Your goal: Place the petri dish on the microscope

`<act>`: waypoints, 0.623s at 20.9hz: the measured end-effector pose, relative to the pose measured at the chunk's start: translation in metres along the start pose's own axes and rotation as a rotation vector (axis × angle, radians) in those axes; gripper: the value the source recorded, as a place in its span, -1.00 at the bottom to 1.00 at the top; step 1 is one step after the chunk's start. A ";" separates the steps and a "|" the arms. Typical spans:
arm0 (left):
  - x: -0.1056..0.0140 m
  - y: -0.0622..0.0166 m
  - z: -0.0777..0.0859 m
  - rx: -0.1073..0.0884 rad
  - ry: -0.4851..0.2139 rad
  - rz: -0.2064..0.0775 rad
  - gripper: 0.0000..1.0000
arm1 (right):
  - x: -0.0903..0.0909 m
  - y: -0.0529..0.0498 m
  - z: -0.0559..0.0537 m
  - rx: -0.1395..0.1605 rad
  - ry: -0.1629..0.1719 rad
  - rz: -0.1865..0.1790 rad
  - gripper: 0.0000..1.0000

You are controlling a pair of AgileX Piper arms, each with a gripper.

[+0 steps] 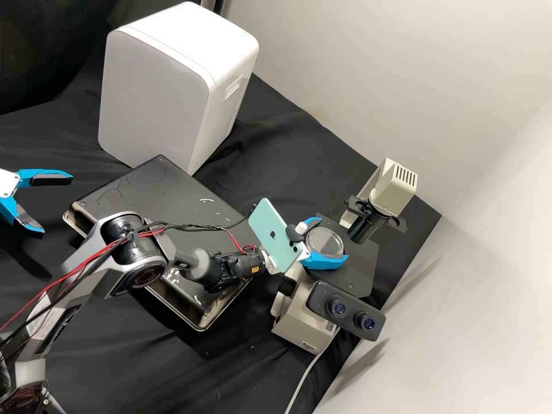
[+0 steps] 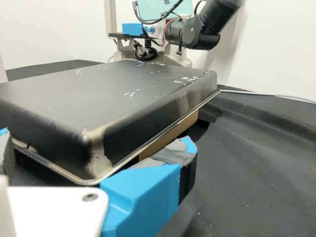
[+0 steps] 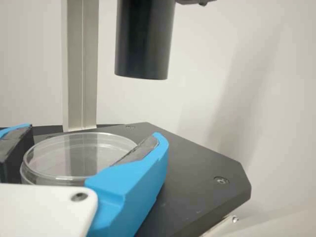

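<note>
Fingers (image 1: 43, 177) of the left gripper (image 1: 54, 204) gape empty at the left, while the right gripper (image 1: 326, 241) pinches the petri dish (image 1: 324, 238) by its sidewall at the microscope stage (image 1: 359, 261) on the right; it is likely light, stiff, slick and brittle, so a gentle grip suits it.

1. The right gripper (image 1: 332, 239) is white, with bright blue fingers (image 3: 133, 173) lined by grey pads.
2. The petri dish (image 3: 74, 158) between those fingers is clear and colourless, with no pattern.
3. The microscope (image 1: 299, 322) has a cream body. Its stage (image 3: 197, 173) under the right gripper is matt black, and the tube (image 3: 143, 39) above is black. The eyepieces (image 1: 345, 310) are dark grey with bluish lenses.
4. The phone (image 1: 276, 233) just behind the right gripper is mint green.
5. Red and black wires (image 1: 86, 259) run along the dark grey arm (image 1: 115, 259).
6. The left gripper (image 1: 54, 204) is white and blue with dark pads.
7. The tray (image 2: 123, 98) just ahead of the left gripper is black, flecked with white scratches, and has a silvery rim.
8. The box (image 1: 172, 86) is plain white, and the bench cloth (image 1: 287, 149) is black.
</note>
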 end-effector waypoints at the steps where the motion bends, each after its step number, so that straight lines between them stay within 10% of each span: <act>1: 0.000 0.0000 0.000 0.000 0.000 0.000 1.00 | 0.000 0.000 0.000 0.000 0.002 0.003 -1.00; 4: 0.000 0.0000 0.000 0.000 0.000 0.000 1.00 | 0.000 -0.001 0.001 -0.006 0.005 0.007 -1.00; 5: 0.000 0.0000 0.000 0.000 0.000 0.000 1.00 | 0.000 -0.001 0.001 -0.013 0.007 0.010 1.00; 13: 0.002 0.0017 0.000 0.003 -0.001 0.007 1.00 | 0.001 -0.003 0.003 -0.072 0.009 0.021 1.00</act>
